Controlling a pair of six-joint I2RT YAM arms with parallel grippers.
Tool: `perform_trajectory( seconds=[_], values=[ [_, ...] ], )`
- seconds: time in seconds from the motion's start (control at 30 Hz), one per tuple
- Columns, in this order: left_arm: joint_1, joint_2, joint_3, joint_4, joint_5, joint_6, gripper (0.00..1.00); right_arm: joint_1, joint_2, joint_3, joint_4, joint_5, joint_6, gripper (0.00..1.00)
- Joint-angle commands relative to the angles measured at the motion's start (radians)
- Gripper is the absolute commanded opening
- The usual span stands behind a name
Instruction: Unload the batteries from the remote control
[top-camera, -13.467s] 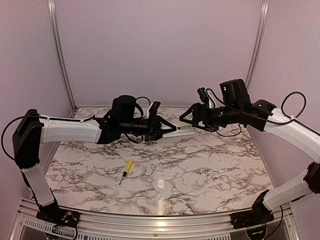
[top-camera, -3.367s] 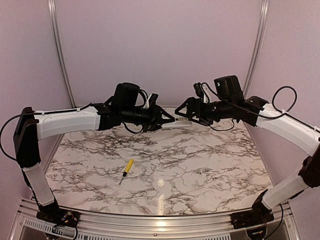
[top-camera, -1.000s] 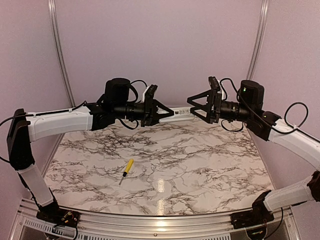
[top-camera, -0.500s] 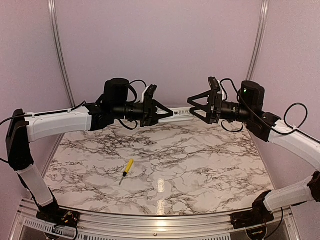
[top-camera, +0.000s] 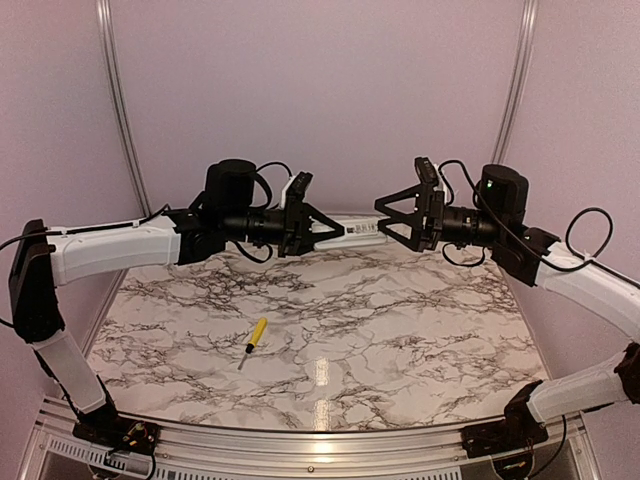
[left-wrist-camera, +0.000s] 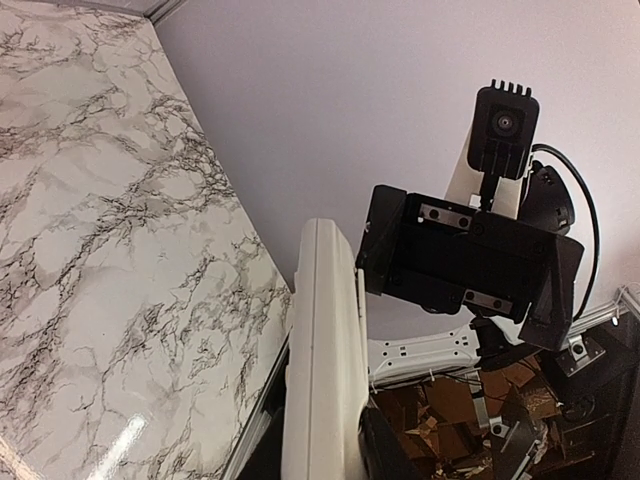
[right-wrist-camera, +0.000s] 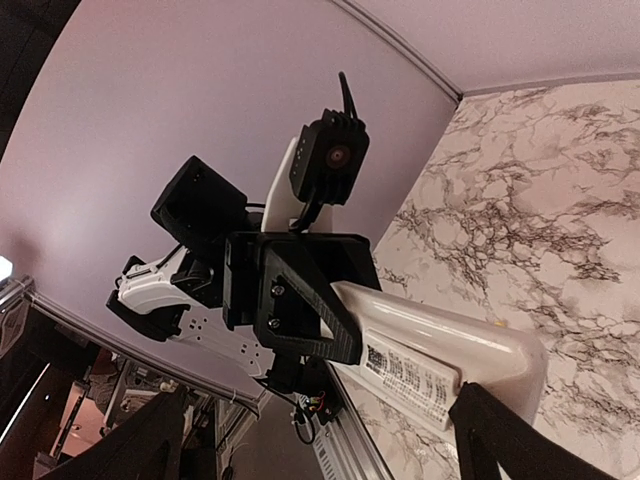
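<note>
The remote control is a white bar held level in the air above the back of the table. My left gripper is shut on its left part. In the left wrist view the remote runs up between my fingers. My right gripper is open, its jaws wide apart near the remote's free right end. In the right wrist view that end with a printed label lies close to my lower right finger; I cannot tell if they touch. The batteries are hidden.
A yellow-handled screwdriver lies on the marble table at the front left. Pale walls with metal corner posts close in the back and sides. Both arms hang high over the table's back half.
Since 13.6 s ago both arms have risen and my right wrist has turned to face the remote's end. In the last second almost nothing has moved.
</note>
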Motion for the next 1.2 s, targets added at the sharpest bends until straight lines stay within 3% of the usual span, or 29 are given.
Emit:
perform_trajectory(
  seconds=[0.0,1.17],
  values=[
    [-0.042,-0.041,0.011,0.165,0.052,0.027,0.00,0.043,0.027,-0.014,0.010,-0.131,0.035,0.92],
    [-0.039,0.000,-0.029,0.191,0.021,0.031,0.00,0.037,0.054,0.027,-0.027,-0.178,-0.008,0.92]
  ],
)
